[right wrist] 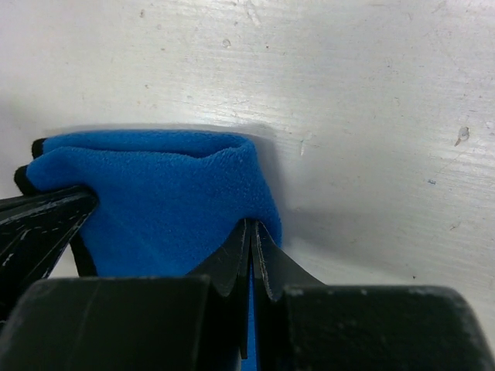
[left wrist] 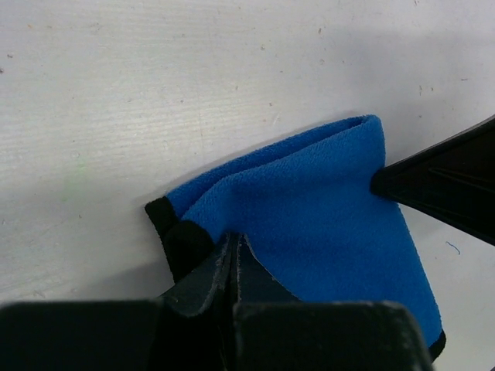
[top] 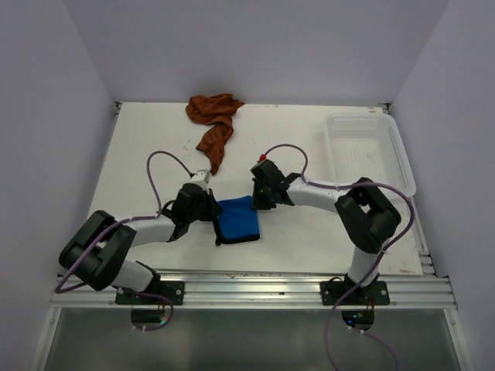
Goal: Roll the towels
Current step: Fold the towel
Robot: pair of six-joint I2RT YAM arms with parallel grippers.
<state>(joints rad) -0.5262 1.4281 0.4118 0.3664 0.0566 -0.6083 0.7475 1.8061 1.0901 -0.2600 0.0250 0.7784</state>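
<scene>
top external view showed the blue towel folded on the white bench, near its front edge. the left end effector was clamped on its left edge, the right end effector clamped on its right corner. behind the blue towel lay the rust-brown towel, crumpled; the white mesh basket sat back right of it.
</scene>
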